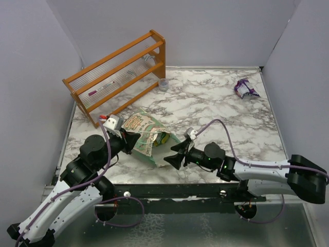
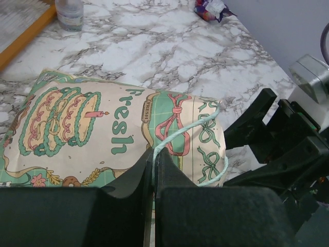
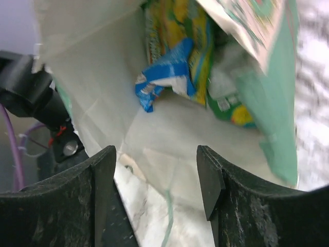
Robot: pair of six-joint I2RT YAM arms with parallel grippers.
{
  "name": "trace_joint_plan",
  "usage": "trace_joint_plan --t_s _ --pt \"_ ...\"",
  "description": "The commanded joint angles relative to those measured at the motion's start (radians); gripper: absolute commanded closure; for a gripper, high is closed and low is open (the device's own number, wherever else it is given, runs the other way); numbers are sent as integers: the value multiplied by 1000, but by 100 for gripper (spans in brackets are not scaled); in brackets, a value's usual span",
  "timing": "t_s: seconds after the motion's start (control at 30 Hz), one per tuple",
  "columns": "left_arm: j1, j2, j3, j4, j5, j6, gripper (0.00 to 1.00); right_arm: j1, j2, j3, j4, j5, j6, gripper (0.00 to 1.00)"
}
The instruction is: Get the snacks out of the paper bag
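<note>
With jaws apart and empty, the right gripper point(image 3: 157, 172) faces the mouth of the bag point(image 3: 92, 77), whose string handle the left gripper point(image 2: 154, 172) pinches tight; reaching deeper for the blue packet point(image 3: 164, 77) looks next, while a purple packet point(image 1: 247, 88) lies outside.

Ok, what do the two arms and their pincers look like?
Both alike: white shells on the left arm and right arm, black joints, a purple cable looping along each, and black wedge-shaped fingers on the left pincer and right pincer.

Top camera looks down; both wrist cameras closely share paper bag point(image 2: 77, 128).
</note>
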Motion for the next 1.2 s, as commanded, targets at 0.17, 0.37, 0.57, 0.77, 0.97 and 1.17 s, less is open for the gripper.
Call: trace_joint_plan --t_s 0.17,0.37,0.57,0.77,0.97,1.17 --pt "0 1 4 4 -35 4 100 65 211 -15 472 47 -501 39" --pt "0 -2 3 8 -36 5 100 65 418 10 697 42 -596 48" --pt "-2 -13 5 1 -29 -9 100 65 638 41 949 163 -566 49" --pt "-3 -32 1 2 -54 -10 100 65 765 89 1036 179 -539 53" --pt "-5 -4 2 2 -49 -9 100 65 849 165 1019 146 -536 63" --pt "-5 23 5 -3 -48 -9 100 64 879 218 964 181 -508 98"
